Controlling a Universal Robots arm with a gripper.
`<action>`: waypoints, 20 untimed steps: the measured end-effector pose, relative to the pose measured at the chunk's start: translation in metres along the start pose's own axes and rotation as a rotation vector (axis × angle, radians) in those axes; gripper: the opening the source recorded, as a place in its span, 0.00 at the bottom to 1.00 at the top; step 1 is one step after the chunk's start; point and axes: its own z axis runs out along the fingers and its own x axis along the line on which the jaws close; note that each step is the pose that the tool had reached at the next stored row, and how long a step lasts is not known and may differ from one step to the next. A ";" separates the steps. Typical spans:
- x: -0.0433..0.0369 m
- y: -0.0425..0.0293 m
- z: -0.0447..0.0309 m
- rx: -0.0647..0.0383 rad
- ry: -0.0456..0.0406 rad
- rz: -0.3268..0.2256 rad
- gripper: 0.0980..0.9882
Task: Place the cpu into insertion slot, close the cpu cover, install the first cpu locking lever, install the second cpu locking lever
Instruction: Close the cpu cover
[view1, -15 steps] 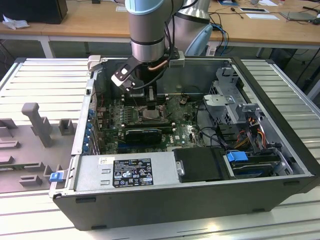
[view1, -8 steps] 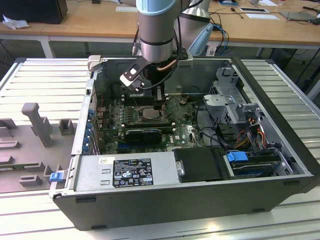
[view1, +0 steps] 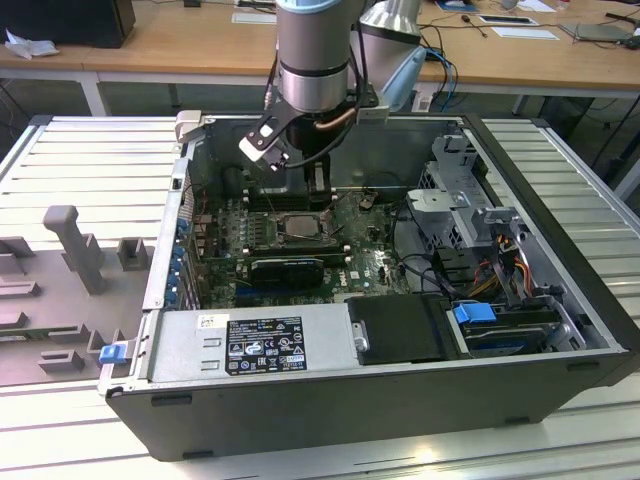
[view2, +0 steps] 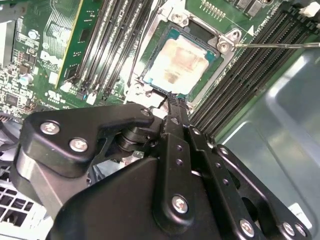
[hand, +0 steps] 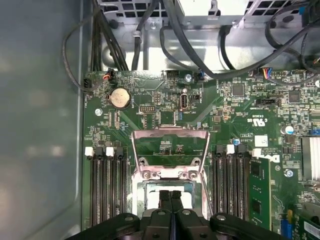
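The cpu (view2: 180, 62), a silvery square chip, lies flat in the insertion slot (view2: 220, 55); it also appears in the exterior view (view1: 300, 226). The cpu cover (hand: 170, 152), a silvery frame with a window, stands swung open off the slot, with green board showing through it. A thin locking lever (view2: 280, 45) sticks out free from one slot corner. My gripper (view2: 172, 100) hangs just over the chip's near edge, its black fingers (hand: 164, 197) pressed together, shut on nothing. In the exterior view the gripper (view1: 316, 195) reaches down into the open computer case over the slot.
Long black memory slots (hand: 105, 185) flank the slot on both sides, and a green card (hand: 260, 190) stands in one. Black cables (hand: 150, 35) run along the case wall beyond the board. A power supply (view1: 250, 345) and a drive cage (view1: 470, 210) crowd the case.
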 end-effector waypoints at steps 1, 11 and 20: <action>0.0002 0.0001 -0.0012 0.000 0.0000 0.000 0.01; 0.0022 0.0018 -0.0225 0.000 0.0001 0.000 0.01; 0.0024 0.0200 -0.0216 0.000 0.0007 0.000 0.01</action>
